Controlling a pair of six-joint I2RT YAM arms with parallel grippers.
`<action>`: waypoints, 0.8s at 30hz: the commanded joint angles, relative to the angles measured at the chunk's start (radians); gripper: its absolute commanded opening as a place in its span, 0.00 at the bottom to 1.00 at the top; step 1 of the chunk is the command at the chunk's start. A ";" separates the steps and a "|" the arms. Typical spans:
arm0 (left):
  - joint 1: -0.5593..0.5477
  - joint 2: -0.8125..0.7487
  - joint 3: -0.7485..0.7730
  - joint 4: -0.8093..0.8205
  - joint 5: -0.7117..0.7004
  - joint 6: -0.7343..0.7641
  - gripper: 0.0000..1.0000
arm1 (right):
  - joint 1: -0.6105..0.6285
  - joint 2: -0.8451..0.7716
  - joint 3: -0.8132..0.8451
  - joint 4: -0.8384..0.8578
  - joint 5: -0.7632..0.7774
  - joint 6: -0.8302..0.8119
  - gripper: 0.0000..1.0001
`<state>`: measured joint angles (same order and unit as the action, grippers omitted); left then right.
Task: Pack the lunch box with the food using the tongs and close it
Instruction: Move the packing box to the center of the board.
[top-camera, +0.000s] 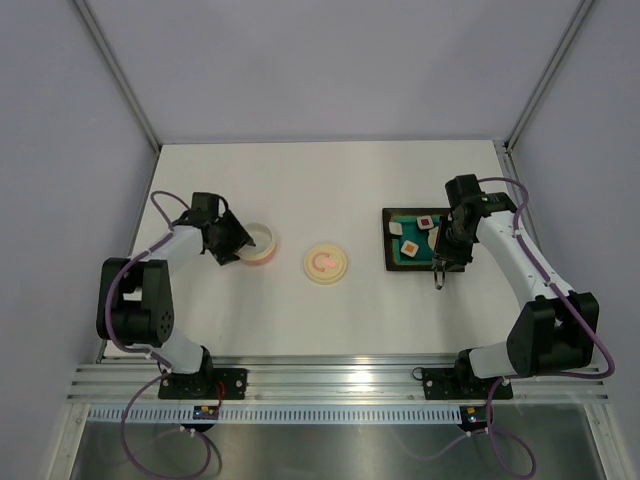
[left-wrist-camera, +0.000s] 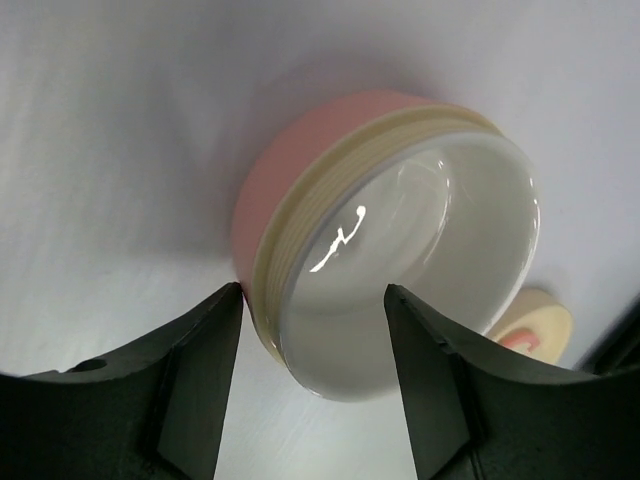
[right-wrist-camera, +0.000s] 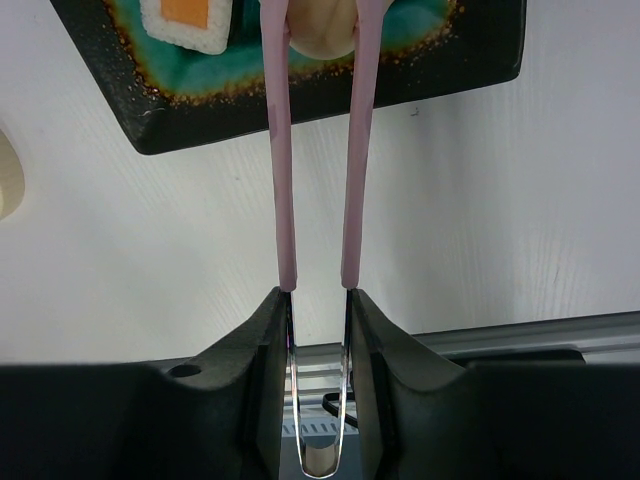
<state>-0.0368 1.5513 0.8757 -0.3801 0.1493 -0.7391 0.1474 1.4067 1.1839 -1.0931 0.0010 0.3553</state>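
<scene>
The lunch box, a round pink tub with a cream inside, stands at the left with nothing in it. My left gripper is open at its near rim. The left finger touches the pink outer wall and the other finger sits in front of the cavity. My right gripper is shut on the pink tongs. The tongs reach onto the tray, their tips on either side of a cream lump of food. A white square with an orange centre lies beside it.
The dark, teal-topped tray at the right holds more food pieces. The cream lid with a pink mark lies flat between tub and tray. A metal rail runs along the near table edge.
</scene>
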 joint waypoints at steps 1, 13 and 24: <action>-0.074 0.061 0.142 0.090 0.055 -0.010 0.63 | -0.006 -0.040 0.006 0.010 -0.024 -0.004 0.00; -0.244 0.319 0.511 -0.008 0.130 0.096 0.64 | -0.005 -0.069 0.006 -0.008 -0.006 0.008 0.00; -0.131 0.368 0.658 -0.008 0.042 0.113 0.58 | -0.006 -0.074 0.010 -0.004 -0.006 0.013 0.00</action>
<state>-0.2287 1.8805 1.4693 -0.4160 0.2123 -0.6262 0.1474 1.3678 1.1839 -1.0973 -0.0025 0.3595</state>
